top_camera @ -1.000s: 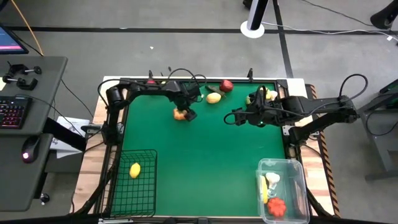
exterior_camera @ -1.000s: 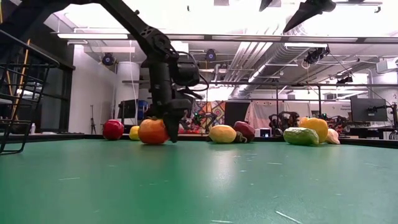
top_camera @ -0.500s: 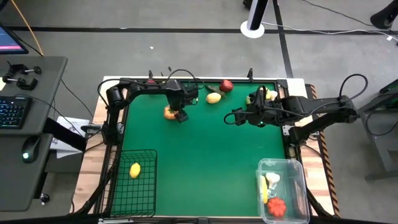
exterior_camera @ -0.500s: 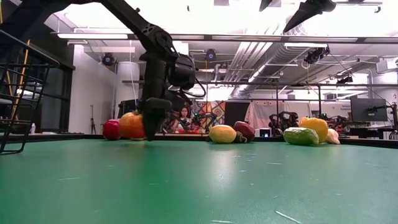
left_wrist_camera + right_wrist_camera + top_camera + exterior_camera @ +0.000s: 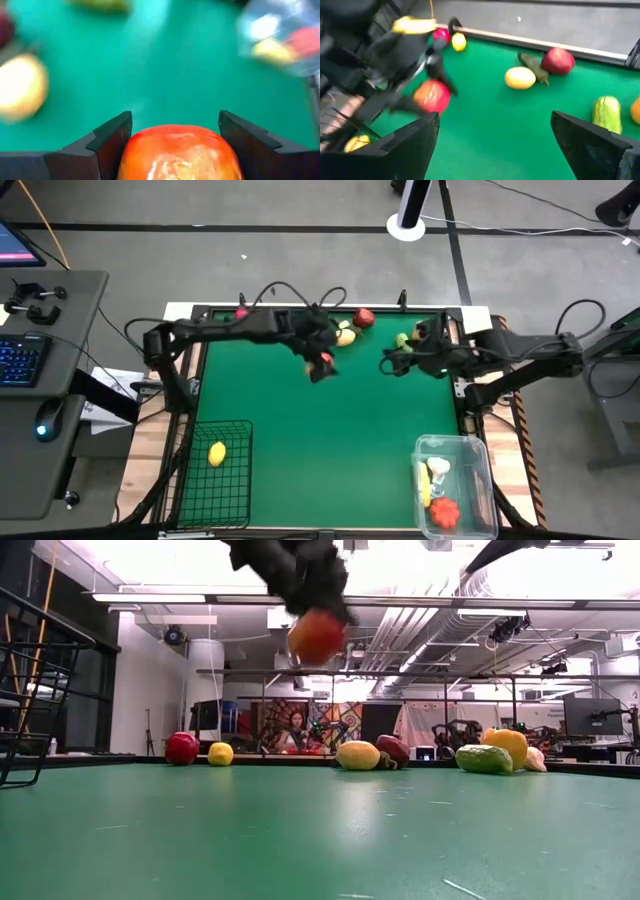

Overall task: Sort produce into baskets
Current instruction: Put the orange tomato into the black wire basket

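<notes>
My left pincer holds a tomato above the worktop, near its far edge, just before a lemon and apple. The wire basket sits front left, the plastic basket front right

A grey floor crossed by dark tape lines surrounds the table, with a desk alongside, seemingly holding a keyboard.
</notes>
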You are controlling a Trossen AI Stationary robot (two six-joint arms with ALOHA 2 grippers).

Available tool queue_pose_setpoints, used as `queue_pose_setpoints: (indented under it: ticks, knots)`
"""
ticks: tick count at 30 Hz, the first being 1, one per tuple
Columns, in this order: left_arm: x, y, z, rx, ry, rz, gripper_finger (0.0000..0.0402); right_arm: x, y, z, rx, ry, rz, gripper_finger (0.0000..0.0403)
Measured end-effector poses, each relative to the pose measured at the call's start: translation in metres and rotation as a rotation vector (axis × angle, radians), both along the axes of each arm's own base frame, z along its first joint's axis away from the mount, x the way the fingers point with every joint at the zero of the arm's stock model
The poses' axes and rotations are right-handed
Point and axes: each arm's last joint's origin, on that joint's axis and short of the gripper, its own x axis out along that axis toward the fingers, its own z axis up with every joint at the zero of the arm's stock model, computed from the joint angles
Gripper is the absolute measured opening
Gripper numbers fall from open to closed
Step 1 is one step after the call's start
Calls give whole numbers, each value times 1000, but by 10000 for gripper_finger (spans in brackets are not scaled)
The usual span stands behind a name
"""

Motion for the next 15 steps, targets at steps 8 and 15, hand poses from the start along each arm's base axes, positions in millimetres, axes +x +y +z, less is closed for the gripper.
queue_pose_setpoints:
  ticks: [8, 15]
  knots:
    - [2, -70, 24, -134, -105, -207, 261, -27, -4, 15, -68, -62, -1, 374]
    - [-71, -124, 47, -255, 284, -176, 262, -23, -3, 12, -137, 19, 57, 374]
